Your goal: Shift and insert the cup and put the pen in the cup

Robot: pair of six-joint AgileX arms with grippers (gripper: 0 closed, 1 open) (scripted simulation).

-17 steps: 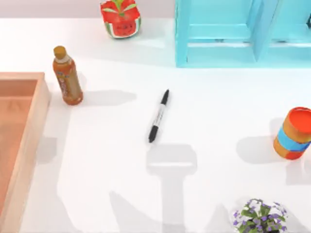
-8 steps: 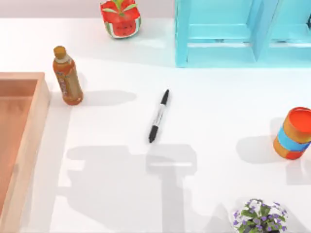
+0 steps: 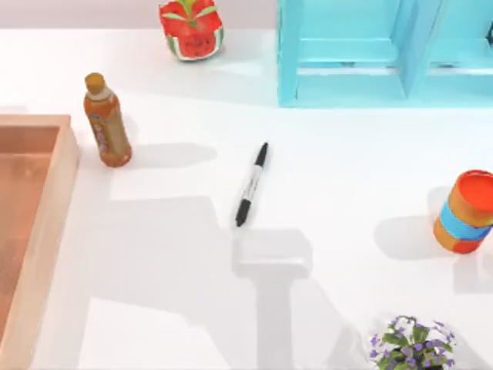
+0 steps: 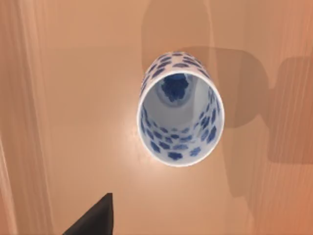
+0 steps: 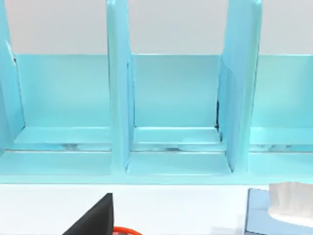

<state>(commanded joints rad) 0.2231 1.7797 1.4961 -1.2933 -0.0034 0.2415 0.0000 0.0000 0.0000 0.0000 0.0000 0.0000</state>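
One pen (image 3: 252, 185) at table centre. One cup (image 4: 180, 110). One bottle (image 3: 107, 121) at 10 o'clock. One orange cylinder (image 3: 465, 211) at 3. One watermelon cube (image 3: 192, 28) at 12. One plant (image 3: 409, 343) at 5. One wooden tray (image 3: 46, 193) at 9. One blue shelf (image 3: 347, 69) at 1.

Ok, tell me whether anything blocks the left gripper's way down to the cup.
Nothing visible does. In the left wrist view the cup stands upright on the wooden tray, mouth open to the camera, with bare wood around it.

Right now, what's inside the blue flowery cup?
Nothing is in the cup: the left wrist view looks straight into it, down to a blue flower painted on its bottom. It stands on an orange-brown wooden surface; the patch directly underneath is covered.
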